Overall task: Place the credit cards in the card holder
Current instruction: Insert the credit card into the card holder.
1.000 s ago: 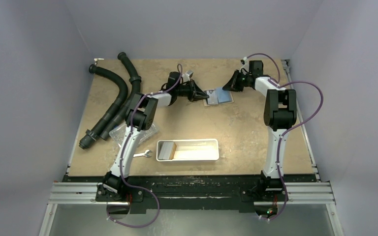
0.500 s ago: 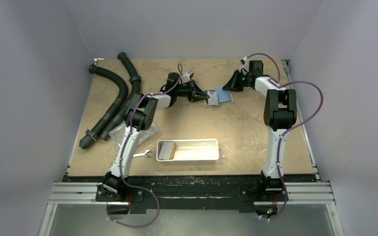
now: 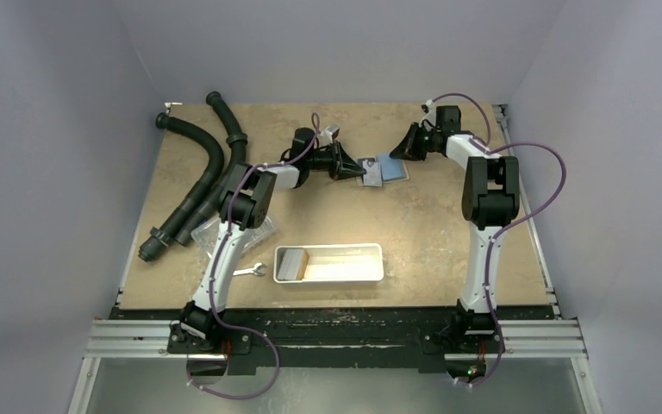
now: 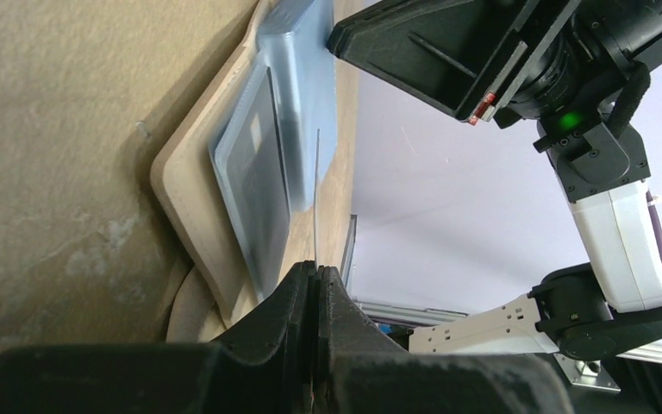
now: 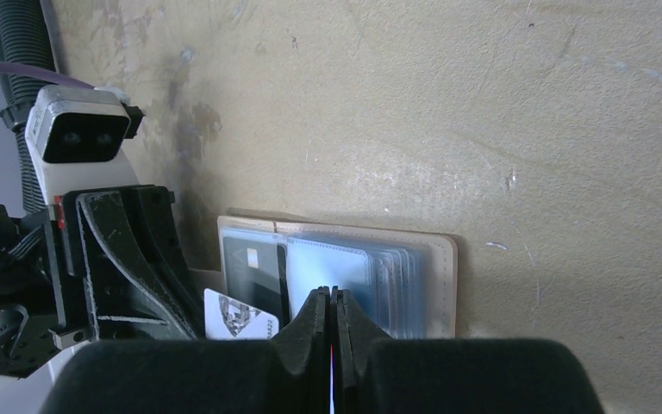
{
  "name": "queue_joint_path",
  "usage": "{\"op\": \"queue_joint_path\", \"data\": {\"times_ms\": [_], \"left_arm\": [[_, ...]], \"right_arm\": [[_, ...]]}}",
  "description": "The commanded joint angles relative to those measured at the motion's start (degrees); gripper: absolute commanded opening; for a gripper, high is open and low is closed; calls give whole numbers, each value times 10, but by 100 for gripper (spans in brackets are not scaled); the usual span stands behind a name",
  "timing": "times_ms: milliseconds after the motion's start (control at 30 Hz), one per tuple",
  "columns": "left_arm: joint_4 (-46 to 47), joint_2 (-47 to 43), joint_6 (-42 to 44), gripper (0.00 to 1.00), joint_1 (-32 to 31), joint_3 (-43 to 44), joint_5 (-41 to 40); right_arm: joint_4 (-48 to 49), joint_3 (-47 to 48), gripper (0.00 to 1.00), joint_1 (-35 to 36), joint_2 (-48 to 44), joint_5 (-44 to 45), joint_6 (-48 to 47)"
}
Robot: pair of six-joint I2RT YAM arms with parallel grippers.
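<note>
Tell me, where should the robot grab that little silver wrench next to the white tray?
Grip the wrench by its thin middle bar, with the left hand coming straight down and a finger on each long side. It lies flat on the table, so a side approach probably would not catch it, and its ends look wider. The white tray sits just to its right.

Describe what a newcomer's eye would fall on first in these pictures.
The open card holder lies at the far middle of the table, flanked by the left gripper and right gripper. The left one pinches a pale card beside its blue panels. Black hoses sprawl along the far left.
</note>
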Motion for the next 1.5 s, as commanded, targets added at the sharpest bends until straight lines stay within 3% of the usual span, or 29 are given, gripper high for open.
{"op": "queue_joint_path", "data": {"times_ms": [0, 1033, 1467], "left_arm": [[-8, -2, 23, 0, 6, 6, -3], [-26, 62, 4, 0, -6, 111, 3], [-15, 98, -32, 0, -10, 166, -33]], "right_arm": [[-34, 10, 0, -4, 19, 32, -25], [-42, 19, 0, -4, 28, 25, -27], [-41, 18, 0, -1, 31, 26, -29]]}}
